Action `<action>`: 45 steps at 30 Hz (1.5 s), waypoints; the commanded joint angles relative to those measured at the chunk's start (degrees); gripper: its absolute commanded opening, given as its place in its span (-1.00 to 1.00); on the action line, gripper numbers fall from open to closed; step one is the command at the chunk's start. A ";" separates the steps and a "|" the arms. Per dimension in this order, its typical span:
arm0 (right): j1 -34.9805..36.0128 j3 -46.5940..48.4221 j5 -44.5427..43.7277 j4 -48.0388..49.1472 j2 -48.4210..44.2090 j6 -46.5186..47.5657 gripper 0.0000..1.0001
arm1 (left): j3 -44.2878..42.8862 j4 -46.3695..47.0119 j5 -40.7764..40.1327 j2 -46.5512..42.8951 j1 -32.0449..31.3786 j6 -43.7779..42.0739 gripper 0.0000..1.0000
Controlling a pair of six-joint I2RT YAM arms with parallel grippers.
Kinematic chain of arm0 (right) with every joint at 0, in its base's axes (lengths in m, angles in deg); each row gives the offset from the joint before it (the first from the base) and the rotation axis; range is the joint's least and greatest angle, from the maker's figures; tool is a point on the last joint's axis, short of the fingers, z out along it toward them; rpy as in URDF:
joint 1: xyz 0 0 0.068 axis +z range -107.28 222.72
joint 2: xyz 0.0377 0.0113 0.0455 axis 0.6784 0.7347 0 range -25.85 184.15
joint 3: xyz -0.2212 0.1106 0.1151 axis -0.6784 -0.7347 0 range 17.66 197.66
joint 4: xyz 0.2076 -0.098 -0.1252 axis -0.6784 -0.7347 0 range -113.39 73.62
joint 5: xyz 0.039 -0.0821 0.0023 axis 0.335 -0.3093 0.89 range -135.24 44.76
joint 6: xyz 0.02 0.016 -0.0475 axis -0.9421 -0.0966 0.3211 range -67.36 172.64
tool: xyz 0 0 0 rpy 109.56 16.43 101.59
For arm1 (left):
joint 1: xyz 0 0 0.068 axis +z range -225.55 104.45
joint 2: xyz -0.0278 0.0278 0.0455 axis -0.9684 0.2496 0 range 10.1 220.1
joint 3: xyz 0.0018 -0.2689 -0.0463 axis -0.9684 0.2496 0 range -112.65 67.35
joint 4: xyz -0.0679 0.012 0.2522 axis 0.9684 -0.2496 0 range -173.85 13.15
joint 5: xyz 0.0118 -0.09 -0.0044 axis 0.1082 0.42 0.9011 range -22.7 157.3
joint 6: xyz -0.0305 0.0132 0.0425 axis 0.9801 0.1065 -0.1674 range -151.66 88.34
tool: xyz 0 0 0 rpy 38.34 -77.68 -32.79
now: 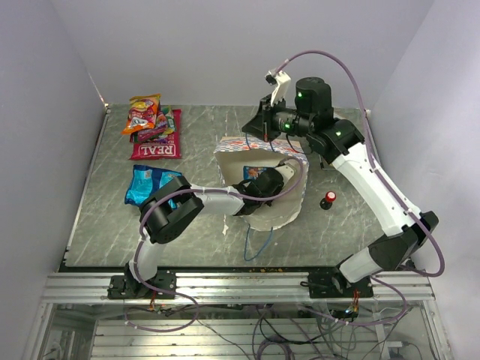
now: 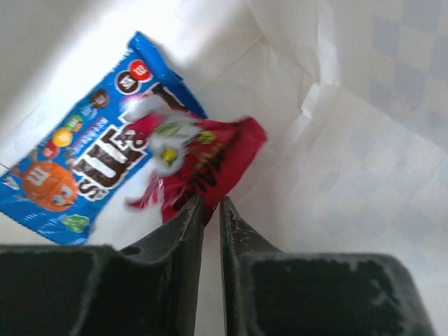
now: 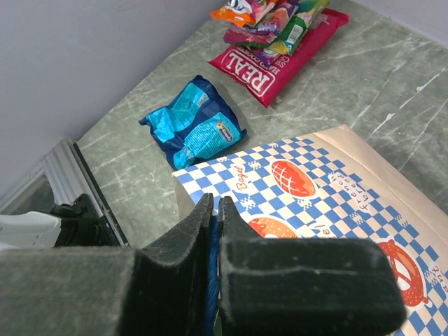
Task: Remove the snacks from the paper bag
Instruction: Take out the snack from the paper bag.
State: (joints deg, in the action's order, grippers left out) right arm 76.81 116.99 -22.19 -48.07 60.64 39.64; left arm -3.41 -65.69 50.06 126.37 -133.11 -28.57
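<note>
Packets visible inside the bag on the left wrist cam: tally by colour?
blue packet: 1
red packet: 1
Total: 2 in view inside the paper bag; this view shows only part of the inside.

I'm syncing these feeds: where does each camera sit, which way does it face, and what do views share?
Top external: above and behind the left arm and right arm, both in view, looking down at the table and paper bag.
Left wrist: inside the bag, facing a red packet the left gripper is closing on, blue packet beside.
Right wrist: over the bag's checkered side, facing the REAL packet; right gripper shut on the cord handle.
Shared: top and right wrist show the REAL packet.
</note>
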 commanded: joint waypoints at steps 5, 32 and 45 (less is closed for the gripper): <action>-0.04 1.29 -0.90 -1.40 1.32 0.74 -1.00 | -0.35 -5.12 7.88 -3.50 0.18 5.06 -0.70; -0.25 1.61 -3.64 0.66 3.92 1.90 -1.00 | 6.70 -19.79 12.11 -32.74 -0.36 7.08 -0.86; -0.41 2.26 -8.90 1.73 4.64 3.33 -1.00 | 1.10 -34.70 5.16 -50.53 -0.28 17.19 -0.86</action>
State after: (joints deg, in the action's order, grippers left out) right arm 76.59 118.15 -28.47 -46.86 64.64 41.35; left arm 3.54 -93.45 60.99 80.25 -133.24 -16.46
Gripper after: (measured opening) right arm 0.023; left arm 0.075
